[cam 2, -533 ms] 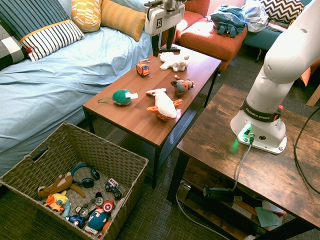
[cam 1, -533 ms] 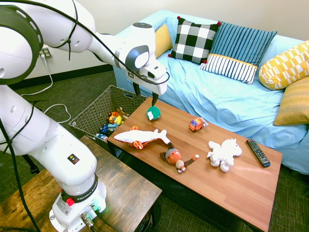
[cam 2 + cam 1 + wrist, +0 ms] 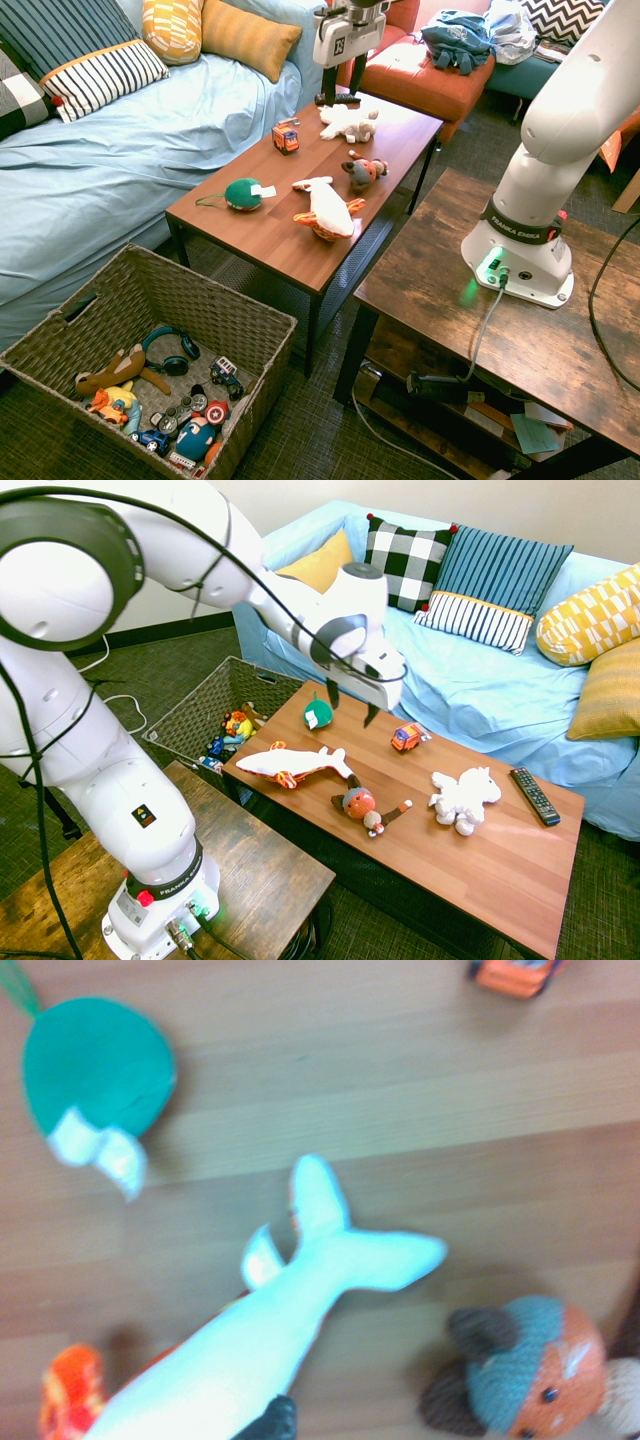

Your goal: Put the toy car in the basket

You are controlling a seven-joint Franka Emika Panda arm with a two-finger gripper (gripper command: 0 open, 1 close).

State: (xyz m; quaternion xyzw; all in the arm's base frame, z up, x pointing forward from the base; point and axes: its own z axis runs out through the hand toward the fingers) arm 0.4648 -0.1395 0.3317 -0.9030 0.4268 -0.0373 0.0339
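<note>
The toy car, small and orange-red, stands on the wooden table near its sofa-side edge; it also shows in the second exterior view and at the wrist view's edge. My gripper hangs open above the table between the round green-and-white toy and the car, holding nothing. In the second exterior view the gripper is seen high over the table's middle. The woven basket sits on the floor off the table's end, with several toys inside.
On the table lie a white whale plush, a knitted doll, a white winged plush and a black remote. A blue-covered sofa with cushions runs along the table's far side.
The arm has swung along the table away from the basket, from over the green toy toward the toy car. The gripper stays open and no toy has moved.
</note>
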